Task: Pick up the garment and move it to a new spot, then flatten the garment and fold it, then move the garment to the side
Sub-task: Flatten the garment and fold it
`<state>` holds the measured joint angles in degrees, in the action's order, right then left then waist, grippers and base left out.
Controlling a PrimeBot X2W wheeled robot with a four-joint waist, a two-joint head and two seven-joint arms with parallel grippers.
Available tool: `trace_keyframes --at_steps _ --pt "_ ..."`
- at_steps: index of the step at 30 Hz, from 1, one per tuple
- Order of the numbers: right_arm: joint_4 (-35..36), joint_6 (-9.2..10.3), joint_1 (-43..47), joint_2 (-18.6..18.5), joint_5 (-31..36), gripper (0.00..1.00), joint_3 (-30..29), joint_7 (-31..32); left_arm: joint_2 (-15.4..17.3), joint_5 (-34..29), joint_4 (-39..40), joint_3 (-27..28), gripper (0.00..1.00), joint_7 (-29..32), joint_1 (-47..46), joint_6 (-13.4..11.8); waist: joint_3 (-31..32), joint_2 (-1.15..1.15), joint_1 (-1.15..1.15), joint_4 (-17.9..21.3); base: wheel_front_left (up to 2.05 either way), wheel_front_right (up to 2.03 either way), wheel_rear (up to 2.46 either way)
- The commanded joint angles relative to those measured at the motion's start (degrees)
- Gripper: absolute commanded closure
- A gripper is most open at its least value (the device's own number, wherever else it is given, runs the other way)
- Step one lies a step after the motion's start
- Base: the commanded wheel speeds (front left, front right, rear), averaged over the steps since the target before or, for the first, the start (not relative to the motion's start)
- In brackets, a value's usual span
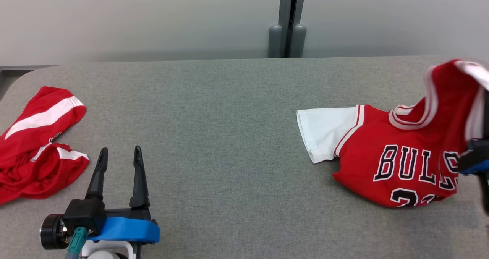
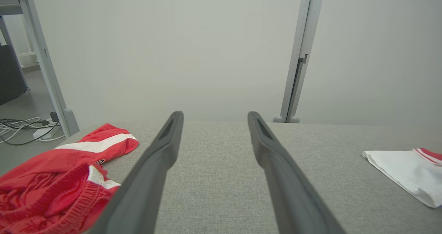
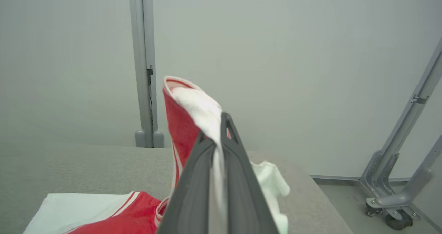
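Right gripper (image 3: 215, 130): was clamped on jersey (image 1: 401, 156), one edge lifted above right end of table (image 1: 229, 117), the rest lying there. Left gripper (image 1: 120, 156): fingers stood apart, empty, over table's near-left. Red shorts (image 1: 34, 144): lay at table's left end.

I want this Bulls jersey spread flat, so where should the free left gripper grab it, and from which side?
Probably the white sleeve of the jersey, at its cuff. It lies flat on the table, cuff pointing toward the open left gripper, so come in low from the robot's left. The right gripper is shut on the raised far side, so pulling apart should spread it.
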<state>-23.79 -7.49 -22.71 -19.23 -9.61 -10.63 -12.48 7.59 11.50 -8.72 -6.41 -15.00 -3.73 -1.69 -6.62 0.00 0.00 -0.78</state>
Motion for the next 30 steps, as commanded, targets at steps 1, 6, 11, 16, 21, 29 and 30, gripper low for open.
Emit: trace_keyframes --at_steps 1,6,11,16,21,29,30 --pt "2.6 -0.01 0.7 1.2 0.1 1.0 1.5 0.7 0.0 -0.4 0.0 0.1 0.0 -0.3 0.1 0.2 0.1 0.0 0.0 -0.2 0.0 0.0 0.0" --pt "8.6 -0.01 -0.4 5.6 -0.6 1.0 7.5 2.9 0.0 -0.5 0.1 0.2 0.0 -0.3 -0.3 0.5 0.1 0.0 0.0 -1.0 0.0 0.0 0.0" --pt "10.5 -0.01 -3.4 10.5 -1.2 1.0 16.6 4.6 -0.5 -0.6 0.1 0.0 0.0 -0.3 -0.9 0.7 -0.2 0.0 0.0 -3.0 0.0 0.0 0.0" --pt "7.6 -0.01 -7.7 14.4 -1.6 1.0 24.3 3.7 -1.3 -0.6 -0.1 -0.3 0.0 -0.3 -1.4 0.7 -1.0 0.0 0.0 -6.1 0.0 0.0 0.0" --pt "2.2 -0.01 -11.1 16.2 -1.8 1.0 32.3 1.9 -1.9 -0.6 -0.5 -0.4 0.0 -0.3 -2.0 1.0 -1.4 0.0 0.0 -9.2 0.0 0.0 0.0" --pt "-4.0 -0.01 -9.5 16.3 -9.1 1.0 51.7 -0.3 -2.8 -0.6 -1.3 -0.3 0.0 -0.3 -2.5 1.6 -2.2 0.0 0.0 -12.6 0.0 0.0 0.0" --pt "-4.4 -0.01 -8.9 16.3 -9.7 1.0 54.1 -0.4 -2.9 -0.7 -1.3 -0.2 0.0 -0.3 -2.4 1.7 -2.3 0.0 0.0 -12.7 0.0 0.0 0.0"
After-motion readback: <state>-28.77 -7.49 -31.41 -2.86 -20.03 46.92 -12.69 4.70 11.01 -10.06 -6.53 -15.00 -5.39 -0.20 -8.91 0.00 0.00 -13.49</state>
